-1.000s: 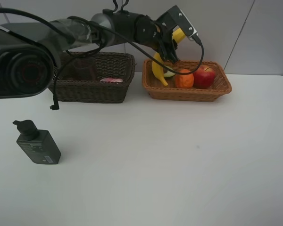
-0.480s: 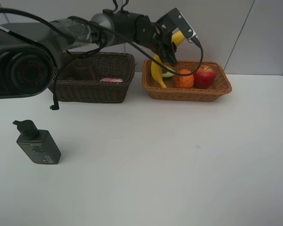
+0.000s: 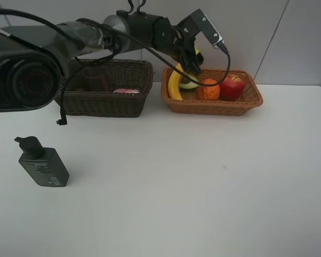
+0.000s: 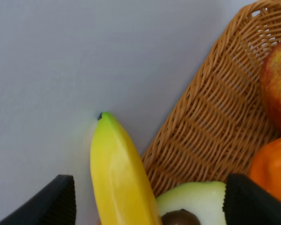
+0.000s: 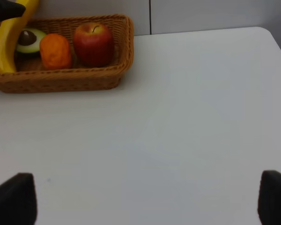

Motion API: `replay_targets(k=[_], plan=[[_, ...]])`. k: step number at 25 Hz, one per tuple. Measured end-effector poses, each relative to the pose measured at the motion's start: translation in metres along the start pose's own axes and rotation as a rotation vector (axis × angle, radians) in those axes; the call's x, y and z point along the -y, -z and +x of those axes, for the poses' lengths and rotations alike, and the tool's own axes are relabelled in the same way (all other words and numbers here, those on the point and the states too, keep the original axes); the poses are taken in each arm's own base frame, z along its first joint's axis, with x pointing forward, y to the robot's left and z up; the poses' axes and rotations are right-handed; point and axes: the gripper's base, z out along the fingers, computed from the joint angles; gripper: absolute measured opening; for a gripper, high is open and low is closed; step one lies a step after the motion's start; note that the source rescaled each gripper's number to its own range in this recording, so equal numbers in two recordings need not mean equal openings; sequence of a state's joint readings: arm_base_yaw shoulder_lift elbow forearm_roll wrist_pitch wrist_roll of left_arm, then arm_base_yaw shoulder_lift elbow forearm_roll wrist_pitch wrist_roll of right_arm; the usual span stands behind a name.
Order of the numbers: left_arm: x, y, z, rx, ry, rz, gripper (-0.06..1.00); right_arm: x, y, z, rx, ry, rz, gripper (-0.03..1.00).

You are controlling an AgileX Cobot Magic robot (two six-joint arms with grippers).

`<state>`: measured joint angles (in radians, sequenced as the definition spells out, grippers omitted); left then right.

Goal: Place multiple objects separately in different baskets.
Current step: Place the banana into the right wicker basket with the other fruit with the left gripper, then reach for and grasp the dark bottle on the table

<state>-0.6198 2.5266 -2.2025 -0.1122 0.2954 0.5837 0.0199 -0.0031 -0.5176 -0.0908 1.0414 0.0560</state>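
My left gripper (image 3: pixel 191 66) reaches across over the left end of the light orange-brown basket (image 3: pixel 214 107); its fingers (image 4: pixel 56 201) stand wide apart, open. The yellow banana (image 3: pixel 174 84) leans in that basket between them, untouched (image 4: pixel 119 173). Beside it lie the halved avocado (image 3: pixel 189 82), the orange (image 3: pixel 208 90) and the red apple (image 3: pixel 232 88). The dark brown basket (image 3: pixel 104 104) holds the pink bottle (image 3: pixel 127 91) and a brownish cup (image 3: pixel 96 80). The dark green pump bottle (image 3: pixel 43 163) lies on the table at the left. My right gripper (image 5: pixel 140 201) is open and empty over bare table.
The white table (image 3: pixel 203 176) runs from the baskets to the front edge. A grey wall stands right behind both baskets. The left arm's cables hang over the dark basket. The right arm is out of the exterior view.
The left gripper lowered the banana into the light basket and let go. The banana slid down and leans at the basket's left end.
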Motion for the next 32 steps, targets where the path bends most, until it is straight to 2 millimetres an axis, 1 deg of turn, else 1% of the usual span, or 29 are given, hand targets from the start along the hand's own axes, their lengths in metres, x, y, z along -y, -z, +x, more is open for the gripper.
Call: replay_targets(k=[15,20,26,29,32], plan=[[-0.001,0.003,-0.003,0.000,0.000,0.001,0.86,0.000,0.000,0.000,0.000,0.000,0.000,1.00],[-0.004,0.012,-0.010,-0.028,-0.001,0.023,0.86,0.000,0.000,0.000,0.000,0.000,0.000,1.00],[-0.001,0.018,-0.007,-0.106,-0.003,0.075,0.86,0.000,0.000,0.000,0.000,0.000,0.000,1.00],[-0.002,0.023,-0.009,-0.134,-0.006,0.095,0.86,0.000,0.000,0.000,0.000,0.000,0.000,1.00],[-0.006,0.035,-0.019,-0.141,-0.009,0.102,0.86,0.000,0.000,0.000,0.000,0.000,0.000,1.00]])
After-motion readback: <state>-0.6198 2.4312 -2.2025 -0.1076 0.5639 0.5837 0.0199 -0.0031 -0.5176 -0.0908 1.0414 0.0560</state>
